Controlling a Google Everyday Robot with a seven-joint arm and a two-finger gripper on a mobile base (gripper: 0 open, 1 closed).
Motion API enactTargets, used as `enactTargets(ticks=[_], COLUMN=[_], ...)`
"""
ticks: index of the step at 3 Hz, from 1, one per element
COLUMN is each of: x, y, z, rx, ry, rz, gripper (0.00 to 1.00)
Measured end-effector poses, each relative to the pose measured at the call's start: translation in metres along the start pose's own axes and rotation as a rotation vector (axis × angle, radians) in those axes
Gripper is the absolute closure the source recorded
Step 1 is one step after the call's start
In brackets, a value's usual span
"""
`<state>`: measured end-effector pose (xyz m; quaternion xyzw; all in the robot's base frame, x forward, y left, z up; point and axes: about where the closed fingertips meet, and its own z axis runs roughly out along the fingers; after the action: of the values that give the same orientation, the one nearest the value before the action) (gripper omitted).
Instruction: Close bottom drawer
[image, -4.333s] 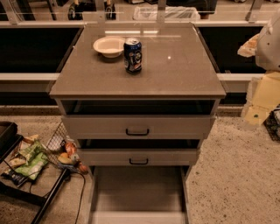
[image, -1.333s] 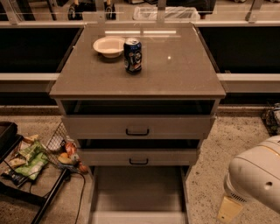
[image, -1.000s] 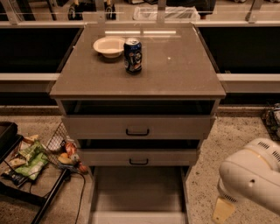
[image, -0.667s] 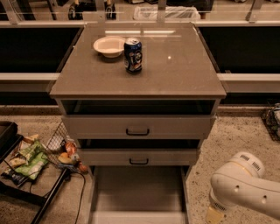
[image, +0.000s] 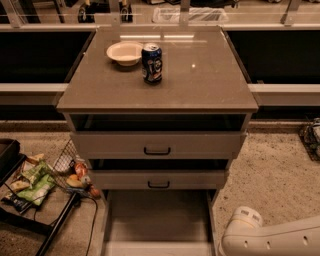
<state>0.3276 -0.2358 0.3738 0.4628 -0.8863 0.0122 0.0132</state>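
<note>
The bottom drawer (image: 157, 217) of the grey-beige cabinet (image: 160, 95) is pulled far out toward me. Its plain grey inside shows, and its front panel lies at the lower frame edge with the handle out of view. The middle drawer (image: 200, 179) and top drawer (image: 200, 145) stand slightly open above it. My white arm (image: 272, 240) lies low at the bottom right, just right of the open drawer's side. My gripper is below the frame edge and does not show.
A white bowl (image: 125, 52) and a blue can (image: 151, 62) stand on the cabinet top. A wire basket with snack packets (image: 35, 177) and a black stand (image: 30, 225) sit on the floor at the left. Speckled floor (image: 275, 175) lies to the right.
My arm has come down from the right and moved left, toward the open bottom drawer's right side. The gripper has dropped out of view. The drawers have not moved.
</note>
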Motion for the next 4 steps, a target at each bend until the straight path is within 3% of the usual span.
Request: enactTargets(ticks=[1,2,3,4], x=[0.002,0.002,-0.005,-0.018], y=[0.033,0.032,0.043,0.068], z=[0.056,0.055,0.07,0.108], rx=[-0.073,-0.071,-0.106,-0.17], ry=[-0.05,-0.05,-0.044,-0.075], rz=[0.022,0.023,-0.003,-0.038], gripper=[1.0,1.0,1.0,1.0])
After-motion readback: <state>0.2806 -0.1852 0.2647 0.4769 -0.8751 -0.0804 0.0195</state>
